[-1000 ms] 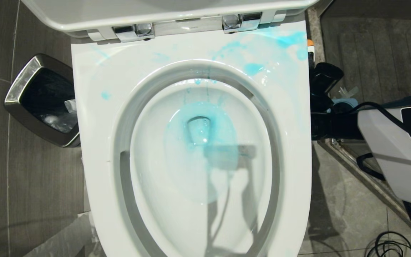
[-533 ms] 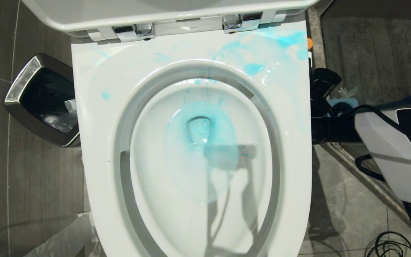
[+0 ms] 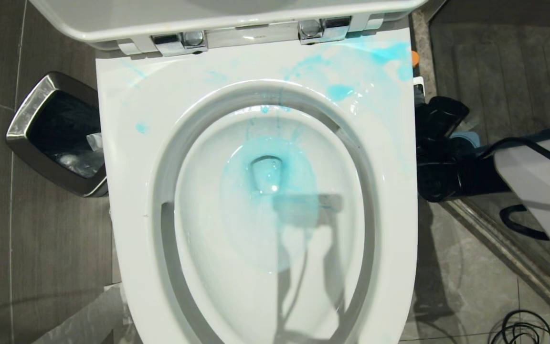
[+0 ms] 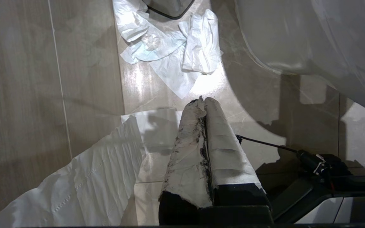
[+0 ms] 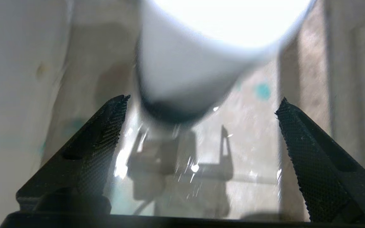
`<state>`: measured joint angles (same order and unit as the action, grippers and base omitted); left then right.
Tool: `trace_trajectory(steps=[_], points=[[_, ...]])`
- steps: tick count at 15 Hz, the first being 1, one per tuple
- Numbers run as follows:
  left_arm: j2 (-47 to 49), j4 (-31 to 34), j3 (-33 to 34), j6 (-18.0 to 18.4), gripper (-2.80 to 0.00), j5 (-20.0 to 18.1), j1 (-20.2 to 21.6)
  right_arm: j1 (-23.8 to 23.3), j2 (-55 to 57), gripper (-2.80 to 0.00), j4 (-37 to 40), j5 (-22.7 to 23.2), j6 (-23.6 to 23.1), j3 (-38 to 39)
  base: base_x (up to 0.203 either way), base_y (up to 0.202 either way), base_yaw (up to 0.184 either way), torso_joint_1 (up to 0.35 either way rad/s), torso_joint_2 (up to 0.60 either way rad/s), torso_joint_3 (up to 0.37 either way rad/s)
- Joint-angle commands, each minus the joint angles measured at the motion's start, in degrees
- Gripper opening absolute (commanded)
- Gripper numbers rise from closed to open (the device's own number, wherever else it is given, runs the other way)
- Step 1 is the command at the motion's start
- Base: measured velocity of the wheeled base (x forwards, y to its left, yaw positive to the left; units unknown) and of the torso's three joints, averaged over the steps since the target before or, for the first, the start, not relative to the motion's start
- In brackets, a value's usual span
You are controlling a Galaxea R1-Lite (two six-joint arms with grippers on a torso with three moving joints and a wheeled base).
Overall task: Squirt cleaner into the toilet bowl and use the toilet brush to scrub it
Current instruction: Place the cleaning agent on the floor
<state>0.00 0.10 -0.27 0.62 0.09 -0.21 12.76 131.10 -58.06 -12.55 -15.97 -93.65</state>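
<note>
The head view shows the toilet bowl with turquoise cleaner pooled inside and splashed on the seat; the right gripper is low beside the bowl's right edge, by the orange cap. Only the right wrist view shows its fingers spread apart, the cleaner bottle upright just beyond them, not held. The left gripper, paper-wrapped, is closed together above the floor.

Right arm reaching in low from the right side, right gripper with jaws spread wide and apparently empty, left gripper pointing floorward, paper-wrapped fingers pressed together
</note>
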Motion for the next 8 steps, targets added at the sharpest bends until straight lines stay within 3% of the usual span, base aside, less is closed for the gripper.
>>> trace_trajectory(steps=[1, 3, 4, 8], points=[[0.1, -0.1, 0.1, 0.1, -2.80, 0.0, 0.0, 0.0, -5.1, 0.00, -1.1, 3.3, 0.7, 10.1, 0.000, 0.000, 0.000, 0.000, 0.00, 0.000], [0.1, -0.1, 0.1, 0.3, -2.80, 0.0, 0.0, 0.1, -11.3, 0.00, -1.7, 8.0, 2.3, 19.5, 0.000, 0.000, 0.000, 0.000, 0.00, 0.000], [0.1, -0.1, 0.1, 0.5, -2.80, 0.0, 0.0, 0.1, -14.2, -2.80, -2.2, 9.3, 2.9, 23.3, 0.000, 0.000, 0.000, 0.000, 0.00, 0.000], [0.1, -0.2, 0.2, -0.5, -2.80, 0.1, -0.1, 0.2, -26.4, -2.80, -2.9, 10.4, 3.6, 39.0, 0.000, 0.000, 0.000, 0.000, 0.00, 0.000]])
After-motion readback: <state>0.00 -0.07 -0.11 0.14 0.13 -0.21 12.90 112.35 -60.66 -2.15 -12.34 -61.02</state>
